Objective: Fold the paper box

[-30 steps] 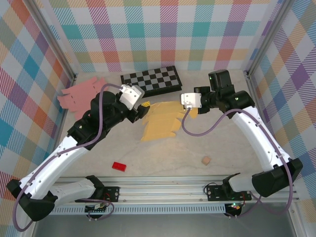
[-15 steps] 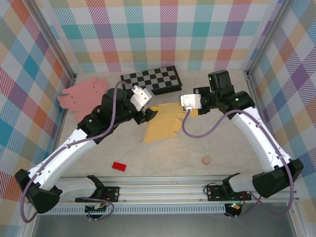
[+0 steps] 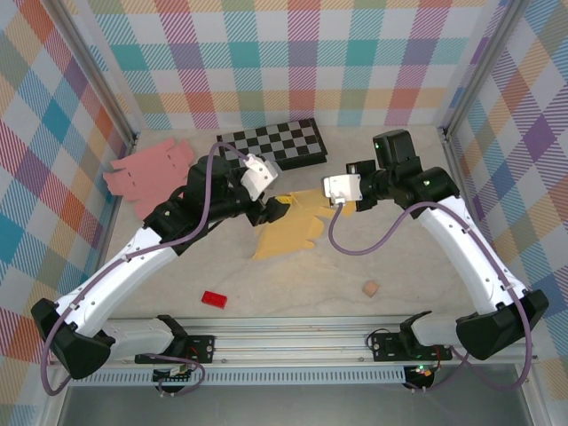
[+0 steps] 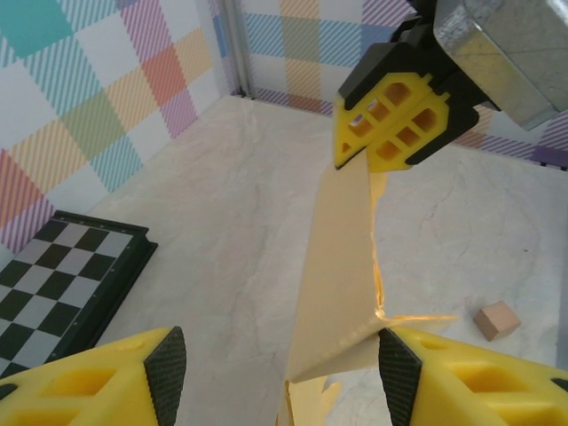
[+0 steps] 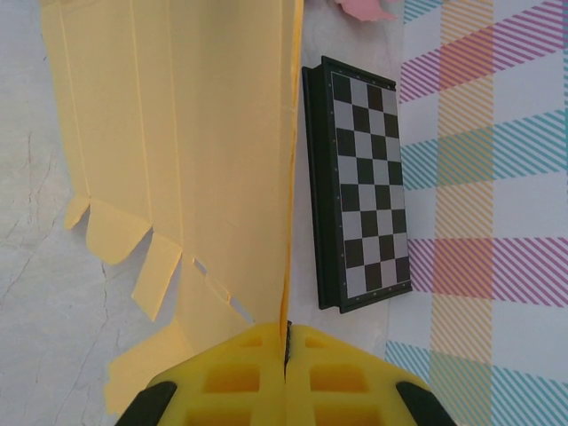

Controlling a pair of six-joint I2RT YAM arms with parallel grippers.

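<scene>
My right tool (image 5: 286,342) is pinched shut on the edge of the yellow paper box (image 3: 288,229), mid-frame above the bench (image 3: 399,257). Its raised flap runs lengthwise to my half-open, empty left tool (image 4: 275,377), ending between those jaws.

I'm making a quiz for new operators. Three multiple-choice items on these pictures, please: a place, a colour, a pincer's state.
1. Where does the chessboard lie?
A) at the back, beyond the yellow sheet
B) at the near edge
C) on top of the yellow sheet

2. What colour is the back-left sheet?
A) green
B) pink
C) white

3. How is the right pincer?
A) open above the sheet
B) shut on nothing
C) shut on the yellow sheet's edge

1 A: the top view shows it behind the sheet.
2 B: it is plainly pink.
3 C: its wrist view shows it clamped on the paper's edge.
</scene>
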